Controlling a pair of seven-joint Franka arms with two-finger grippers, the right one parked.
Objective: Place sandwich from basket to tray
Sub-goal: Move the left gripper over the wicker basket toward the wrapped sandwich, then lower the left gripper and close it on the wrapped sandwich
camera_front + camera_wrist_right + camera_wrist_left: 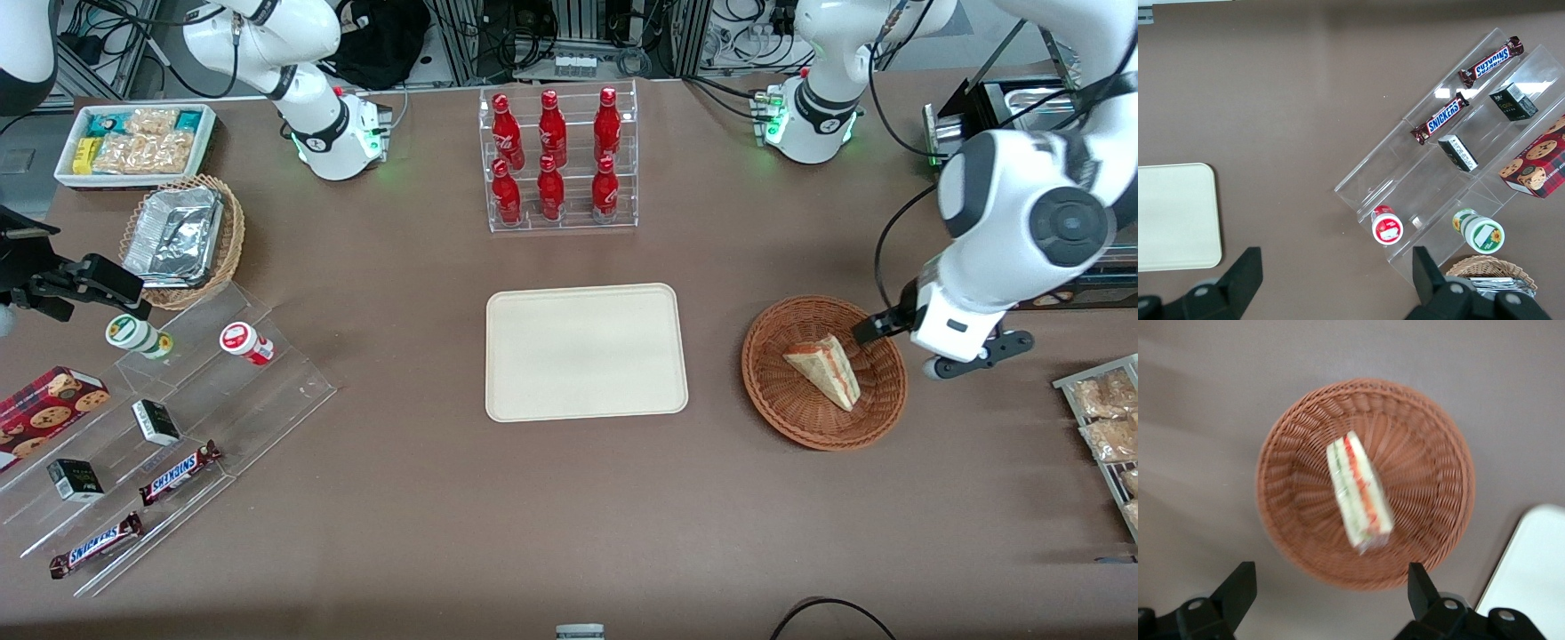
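- While my gripper (1327,590) hangs above the round brown basket (773,391), at the edge nearest the working arm's end of the table, its two fingers are spread wide with nothing between them.
- The sandwich (824,368) lies in the middle of the basket, resting on its side, with the red and green filling showing along its cut edge.
- The cream tray (586,351) sits beside the basket, near it but not touching, and nothing is on it.
- I think the bread is soft, so a hard pinch could squash it or push the filling out.
- If I come down off to one side, a finger (1235,590) could hit the woven rim and tip or slide the basket.
- A loose hold might let the wedge slip out on the way over.
- The table between basket and tray is bare, so the path looks open.
- The bottle rack (558,158) stands well apart from that path, farther from the front camera.
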